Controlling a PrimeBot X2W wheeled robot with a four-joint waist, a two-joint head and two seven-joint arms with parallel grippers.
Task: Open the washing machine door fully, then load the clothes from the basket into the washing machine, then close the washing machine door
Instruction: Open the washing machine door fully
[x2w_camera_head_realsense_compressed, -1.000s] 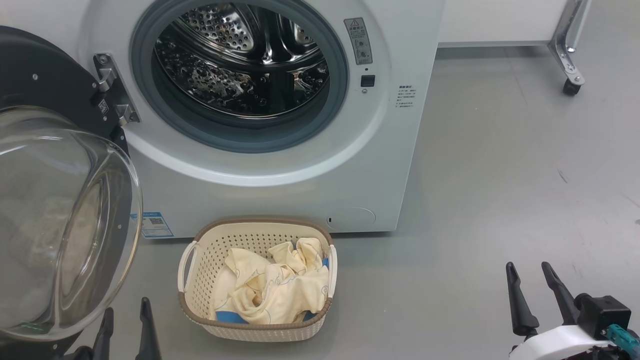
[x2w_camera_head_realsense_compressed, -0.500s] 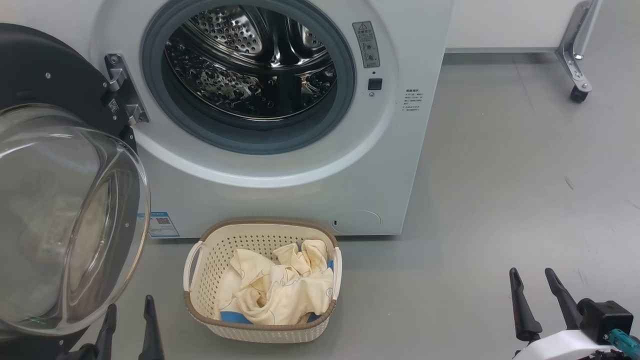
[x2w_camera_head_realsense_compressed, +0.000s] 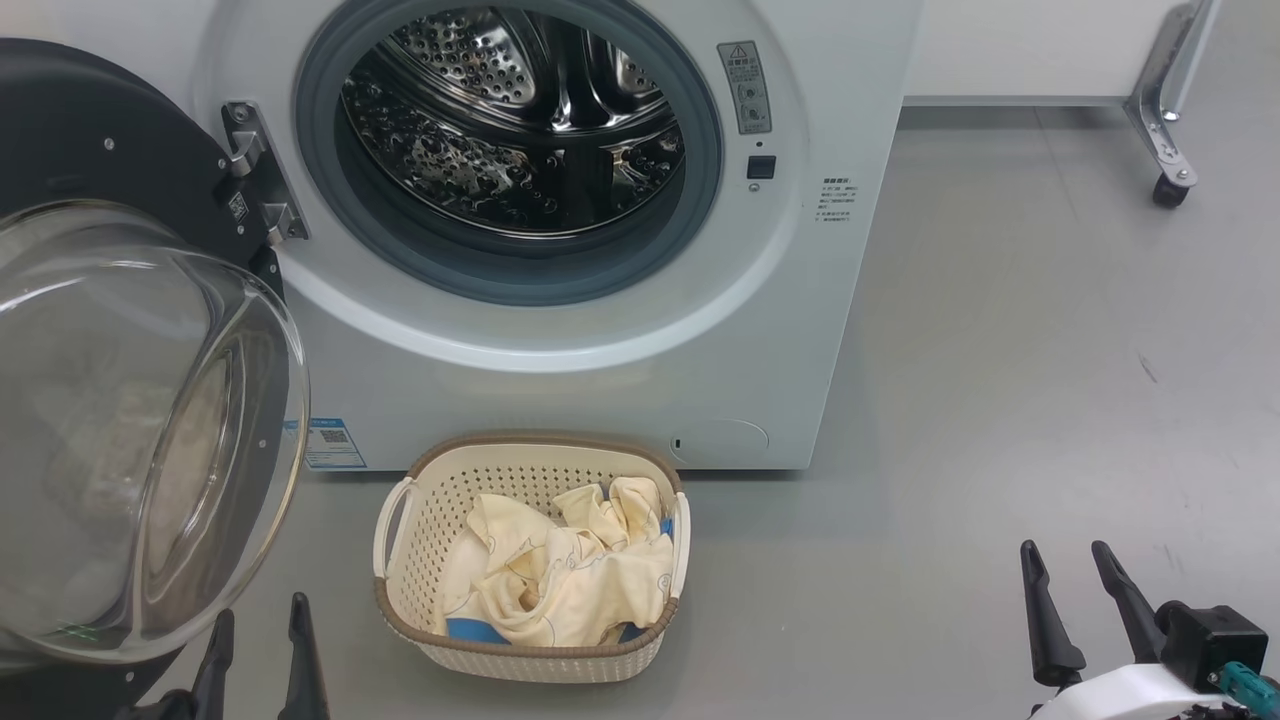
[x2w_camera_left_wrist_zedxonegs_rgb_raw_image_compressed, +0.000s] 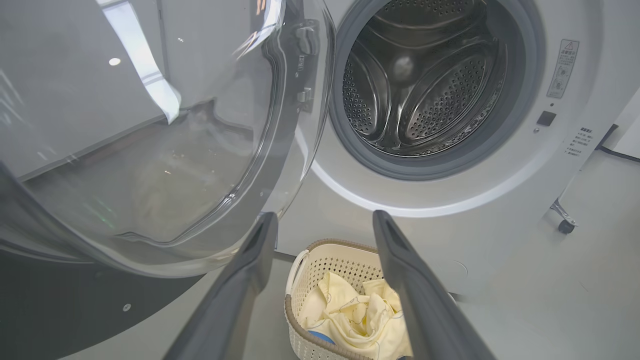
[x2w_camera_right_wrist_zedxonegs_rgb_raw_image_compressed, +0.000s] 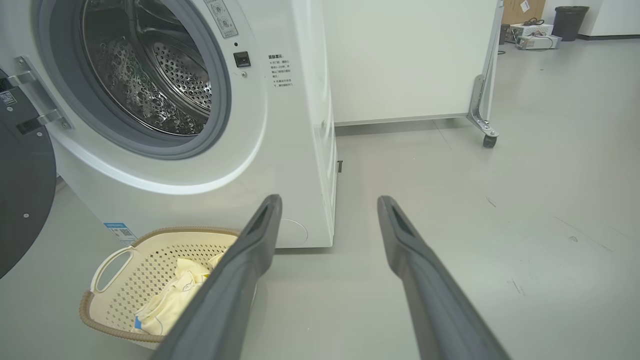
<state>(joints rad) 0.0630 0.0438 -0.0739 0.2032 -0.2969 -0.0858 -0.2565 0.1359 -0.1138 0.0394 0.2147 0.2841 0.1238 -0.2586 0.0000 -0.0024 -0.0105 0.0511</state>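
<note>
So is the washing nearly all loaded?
Not yet. Done: the door is swung wide open. In hand: nothing; the left pincer and right pincer are both open and empty. Left: the clothes lie in the basket, the drum is bare, and the door needs closing.

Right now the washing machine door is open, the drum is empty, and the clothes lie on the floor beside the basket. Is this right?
Not quite: the clothes lie inside the basket, not beside it, as the head view shows. The washing machine door is open and the drum is empty.
</note>
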